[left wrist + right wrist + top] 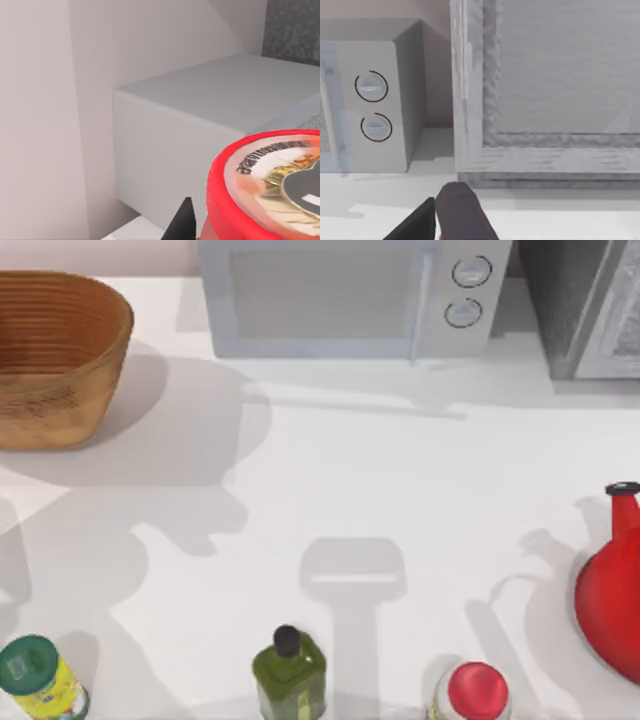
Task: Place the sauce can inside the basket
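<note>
My left gripper (200, 227) is clamped on the sauce can (265, 187): red rim and label close against my left wrist camera, one dark fingertip (182, 222) beside it, microwave (200, 130) behind. Basket (55, 355) sits at the tabletop's far-left corner. My right gripper (447, 217) faces the microwave and a grey cabinet (545, 90); can't tell its jaw state.

Microwave (340, 295), olive oil bottle (289, 672), red jug (612, 585), green-lidded can (38, 676)

Desk (400, 470) centre open. Basket (55, 355) at 10 o'clock, microwave (350, 295) at 12, red jug (612, 600) at 4, bottles along 6 edge.
</note>
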